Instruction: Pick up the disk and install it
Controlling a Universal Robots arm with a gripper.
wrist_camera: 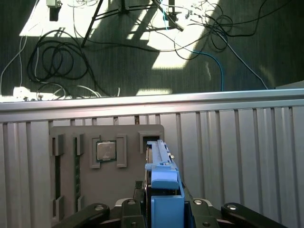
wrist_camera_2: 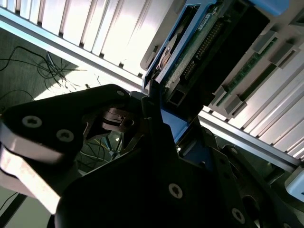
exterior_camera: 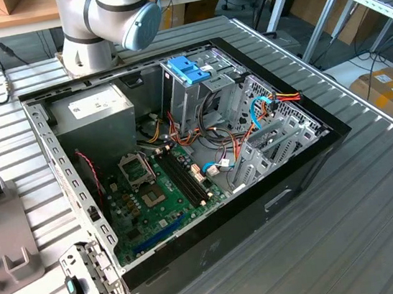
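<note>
tool (wrist_camera: 164,203) clamped on disk (wrist_camera: 159,156), edge-on, by blue carrier (wrist_camera: 166,187); judged rigid, fairly heavy, shock-fragile; hold frame, avoid exposed circuit board (wrist_camera_2: 202,35).

A ribbed grey metal table (exterior_camera: 362,197) stands near a long wooden desk (exterior_camera: 20,14), and sunlight falls in patches on the dark floor (wrist_camera: 118,66) with loose cables (wrist_camera: 52,61).

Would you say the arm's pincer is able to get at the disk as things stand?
Probably yes: in the first wrist view the pincer straddles the disk and seems shut on its blue sides, with nothing between them.
</note>
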